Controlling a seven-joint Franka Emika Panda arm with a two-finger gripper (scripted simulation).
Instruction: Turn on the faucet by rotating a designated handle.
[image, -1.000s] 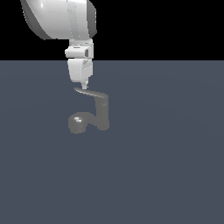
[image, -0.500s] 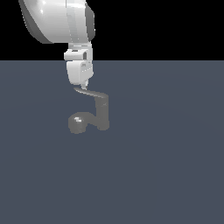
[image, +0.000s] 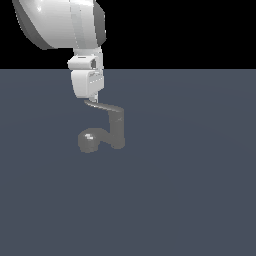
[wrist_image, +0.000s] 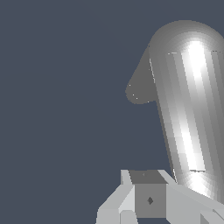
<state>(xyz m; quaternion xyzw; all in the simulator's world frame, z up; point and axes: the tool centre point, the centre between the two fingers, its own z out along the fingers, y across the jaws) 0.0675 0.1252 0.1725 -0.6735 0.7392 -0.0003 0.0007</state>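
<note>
We see the claw (image: 90, 99) right at the free tip of the handle (image: 104, 107), whose long axis runs from there toward the exterior view's right to the post of the faucet (image: 116, 131) on the surface (image: 200, 175). We cannot tell whether the fingers are apart or together. The push must go sideways across that axis.
</note>
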